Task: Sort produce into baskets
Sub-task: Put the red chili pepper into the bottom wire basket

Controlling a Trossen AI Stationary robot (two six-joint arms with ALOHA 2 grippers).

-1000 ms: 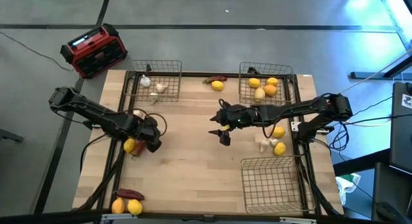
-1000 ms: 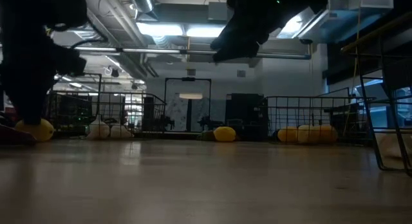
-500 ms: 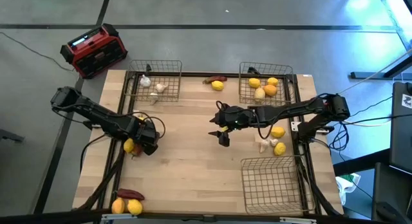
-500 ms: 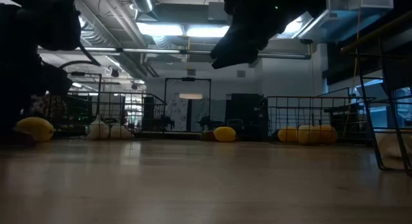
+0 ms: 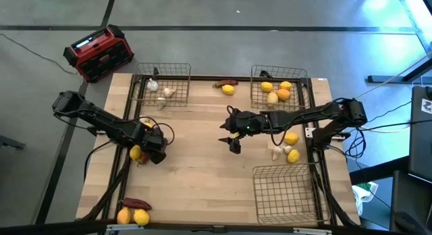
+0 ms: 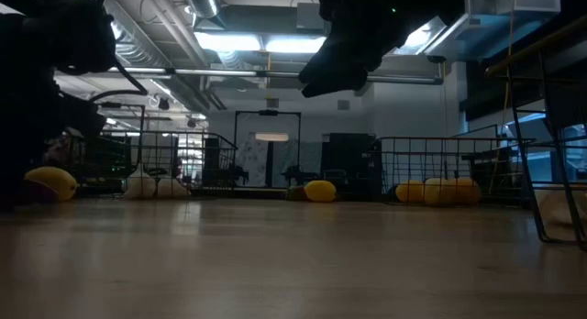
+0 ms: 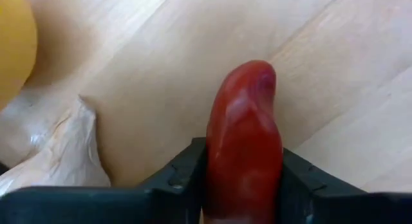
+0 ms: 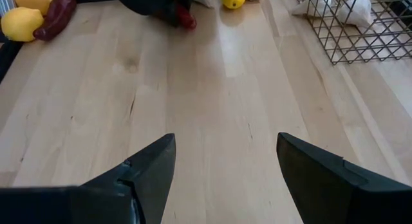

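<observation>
Since a second ago, the left gripper has been shifted slightly along the table's left edge and closed; a red pepper is now clamped between its jaws, low over the wood beside a yellow lemon. The right gripper hangs wide open and empty mid-table. The pepper's thick body seems gripped, but it could still slip out during the lift toward a wire basket.

Dim low view, bright ceiling lights
</observation>
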